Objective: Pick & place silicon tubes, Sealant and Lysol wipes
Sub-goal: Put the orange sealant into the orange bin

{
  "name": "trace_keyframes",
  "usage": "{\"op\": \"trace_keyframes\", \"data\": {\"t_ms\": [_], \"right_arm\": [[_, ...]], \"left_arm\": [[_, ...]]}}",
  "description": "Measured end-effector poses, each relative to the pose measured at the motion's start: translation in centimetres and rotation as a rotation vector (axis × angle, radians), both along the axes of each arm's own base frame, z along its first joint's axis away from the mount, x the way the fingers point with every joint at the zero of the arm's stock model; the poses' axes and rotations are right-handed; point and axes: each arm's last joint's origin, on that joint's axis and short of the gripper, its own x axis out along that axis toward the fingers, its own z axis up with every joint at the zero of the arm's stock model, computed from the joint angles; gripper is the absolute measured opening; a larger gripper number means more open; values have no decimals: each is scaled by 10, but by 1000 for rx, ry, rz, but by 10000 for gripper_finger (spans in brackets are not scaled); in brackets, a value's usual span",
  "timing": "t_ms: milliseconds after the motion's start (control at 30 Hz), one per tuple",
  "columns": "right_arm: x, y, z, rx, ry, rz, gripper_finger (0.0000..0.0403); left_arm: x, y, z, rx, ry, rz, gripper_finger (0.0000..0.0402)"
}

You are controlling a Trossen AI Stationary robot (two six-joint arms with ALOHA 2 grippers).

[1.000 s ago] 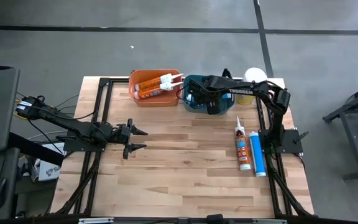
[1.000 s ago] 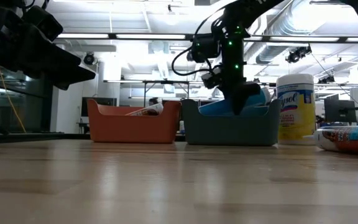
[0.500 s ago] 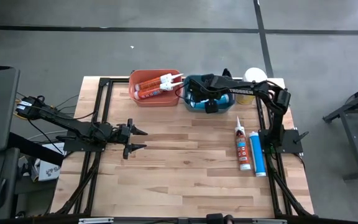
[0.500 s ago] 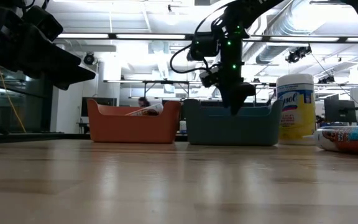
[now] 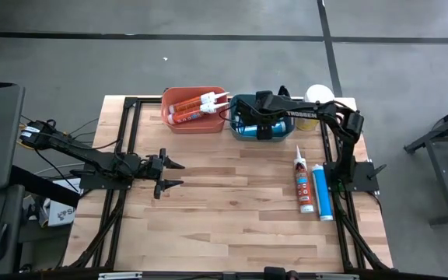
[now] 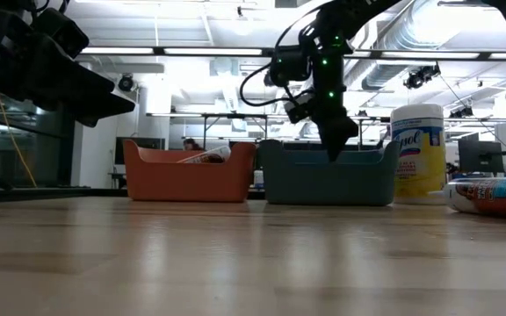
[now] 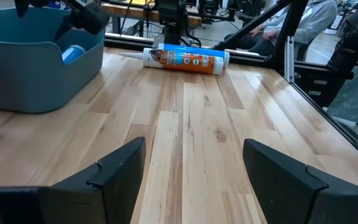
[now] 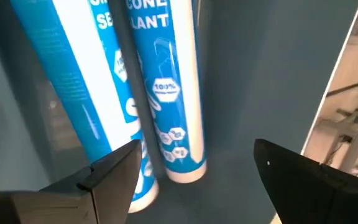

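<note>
My right gripper [image 5: 264, 128] [image 8: 194, 155] is open and empty over the blue bin [image 6: 323, 180] at the table's far side. Two blue sealant tubes [image 8: 166, 81] [image 8: 86, 93] lie side by side on the bin's floor below its fingers. The Lysol wipes [image 6: 418, 154] [image 5: 320, 95] stand upright on the table right of the blue bin. An orange-and-white tube [image 5: 303, 180] and a blue tube [image 5: 323, 193] lie on the table at the right. My left gripper [image 5: 173, 174] [image 7: 194, 155] is open and empty at the table's left.
An orange bin [image 5: 179, 93] holding orange-and-white tubes [image 5: 197, 107] stands left of the blue bin. Black frame rails [image 5: 123, 132] run along the table's sides. People and desks show in the room beyond the table.
A second ago my right gripper held a blue tube tilted above the blue bin's rim. The tube now lies inside the bin, out of the low view. The gripper rose slightly.
</note>
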Motion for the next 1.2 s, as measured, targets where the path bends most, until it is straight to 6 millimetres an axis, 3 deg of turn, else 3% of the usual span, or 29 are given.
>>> {"op": "trace_keyframes", "data": {"t_ms": [300, 600, 767, 967, 1200], "right_arm": [[-4, 4, 3, 82, -80, -96, 307], [-16, 8, 33, 285, -329, -233, 307], [-24, 12, 54, 288, -444, -320, 307], [-33, 18, 70, 344, -595, -518, 307], [-35, 23, 72, 458, -672, -741, 307]], "left_arm": [[0, 0, 0, 0, 0, 0, 264], [0, 0, 0, 13, 1, -2, 264], [0, 0, 0, 16, 3, -2, 264], [0, 0, 0, 16, 3, -2, 264], [0, 0, 0, 15, 1, -2, 264]]}}
